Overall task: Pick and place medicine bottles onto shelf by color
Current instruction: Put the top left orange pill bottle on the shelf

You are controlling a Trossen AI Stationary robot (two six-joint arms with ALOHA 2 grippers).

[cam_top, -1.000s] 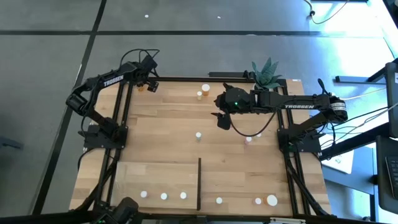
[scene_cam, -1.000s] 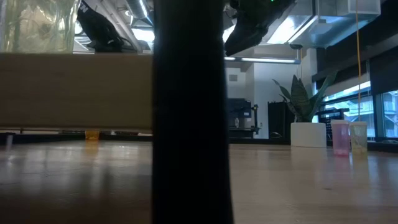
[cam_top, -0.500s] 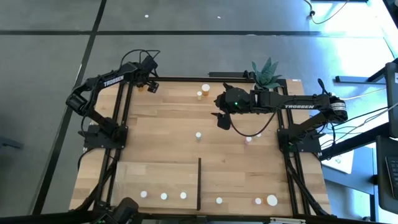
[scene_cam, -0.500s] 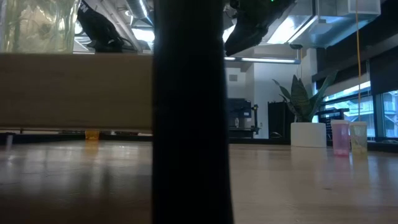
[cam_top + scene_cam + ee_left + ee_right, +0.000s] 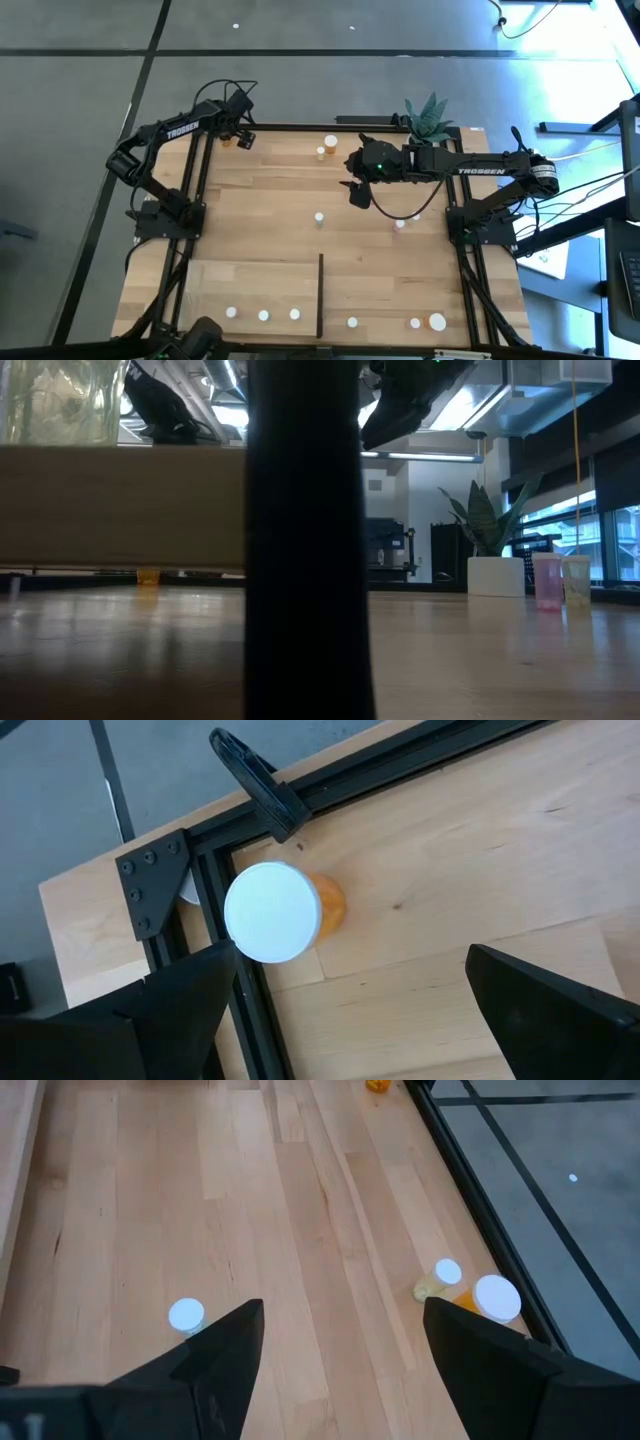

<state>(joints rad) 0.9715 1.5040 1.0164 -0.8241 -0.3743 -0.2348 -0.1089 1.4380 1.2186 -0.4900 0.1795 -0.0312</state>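
Nothing is shifting between the earlier frames and this one: both arms are hanging exactly where they were, and every bottle is sitting in the same spot. Over at the far left corner of the table (image 5: pixel 260 215) the left gripper (image 5: pixel 350 1010) is hovering with its fingers spread wide and gripping nothing, looking down on an orange bottle (image 5: pixel 285 910) whose white cap is sitting right against the black corner rail (image 5: pixel 205 885). Reaching in from the other side, the right gripper (image 5: pixel 358 192) is hanging above the far middle of the table, its fingers likewise standing wide apart and empty. Near it, by the far edge, a large-capped orange bottle (image 5: pixel 331 142) and a small yellowish bottle (image 5: pixel 321 153) are standing just beside each other, and the right wrist view is catching the same pair by the rail. A lone small bottle (image 5: pixel 319 216) is sitting near the middle of the table, and a pink bottle (image 5: pixel 399 226) is standing further toward the right arm's base. At the near end the shelf (image 5: pixel 250 290) is lying flat with its black strip (image 5: pixel 320 295) upright along one short edge; three white-capped bottles (image 5: pixel 263 315) are lined up on it, while three more, one with a bigger cap (image 5: pixel 437 321), are standing on the table beyond the strip. A potted plant (image 5: pixel 428 117) is sitting at the far right corner
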